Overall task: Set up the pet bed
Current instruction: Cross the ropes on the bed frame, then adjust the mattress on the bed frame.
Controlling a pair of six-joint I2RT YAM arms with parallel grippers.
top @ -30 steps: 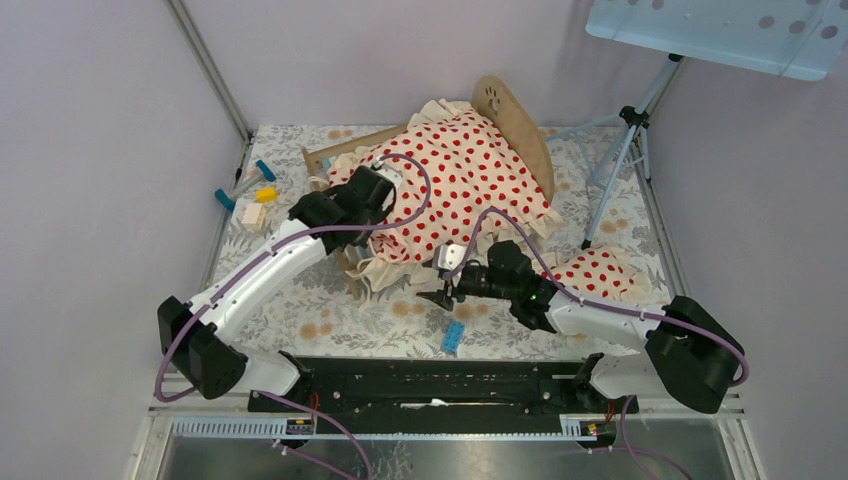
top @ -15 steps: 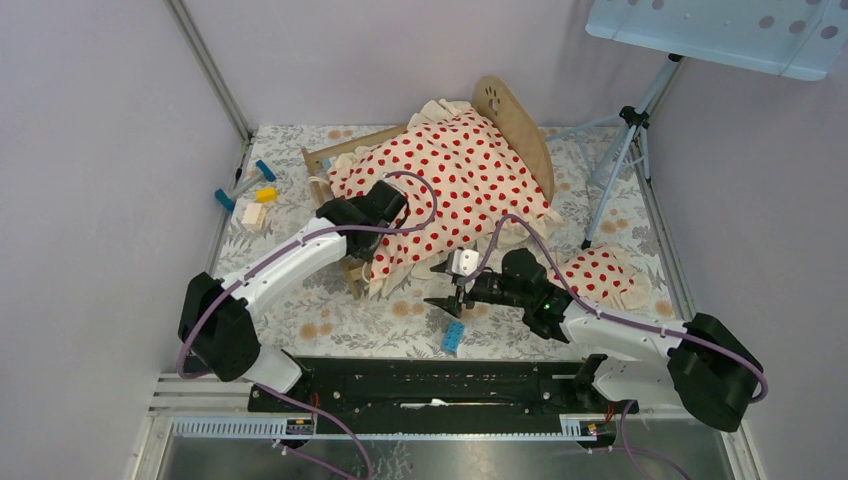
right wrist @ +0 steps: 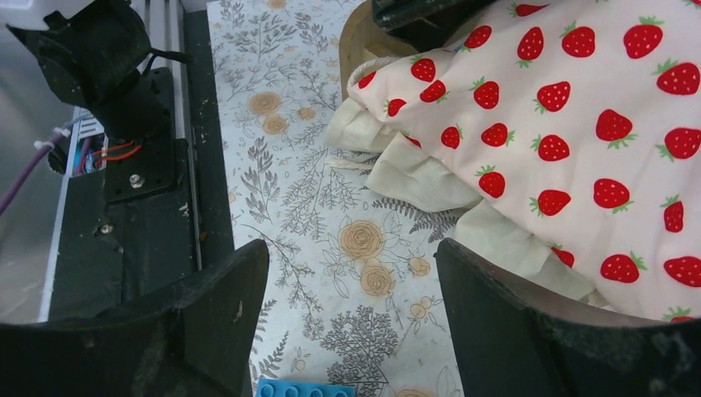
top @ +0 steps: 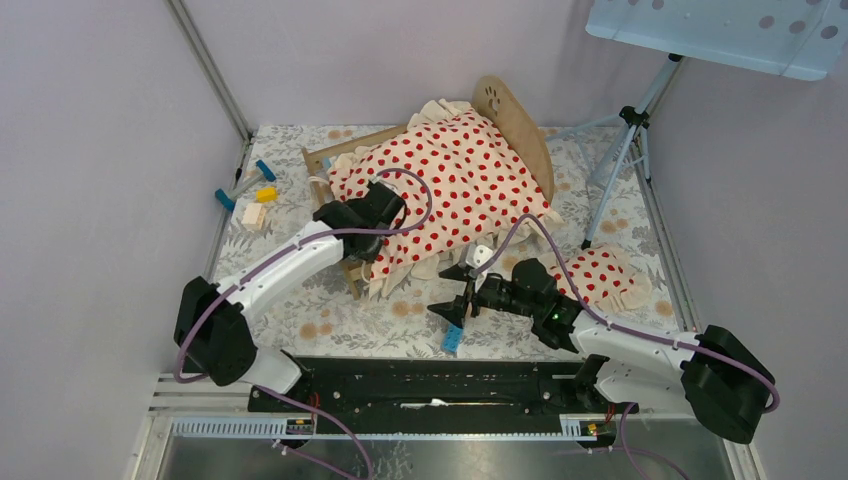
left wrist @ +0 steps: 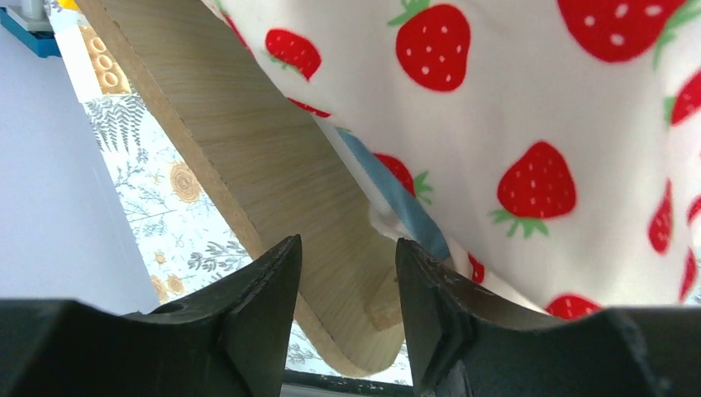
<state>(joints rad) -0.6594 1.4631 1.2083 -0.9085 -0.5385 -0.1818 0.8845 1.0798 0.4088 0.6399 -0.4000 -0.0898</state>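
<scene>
Wooden pet bed [top: 520,130] under blanket [top: 455,170] — left end effector [left wrist: 347,248], right end effector [right wrist: 351,248] released

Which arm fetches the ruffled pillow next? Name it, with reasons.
Right. The ruffled pillow lies beside that arm; the right gripper is open and empty. The left gripper is farther off, at the pet bed.

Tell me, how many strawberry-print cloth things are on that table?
2: a blanket draped over the bed, and a pillow lying on the table by the right arm. More could be hidden under the blanket.
</scene>
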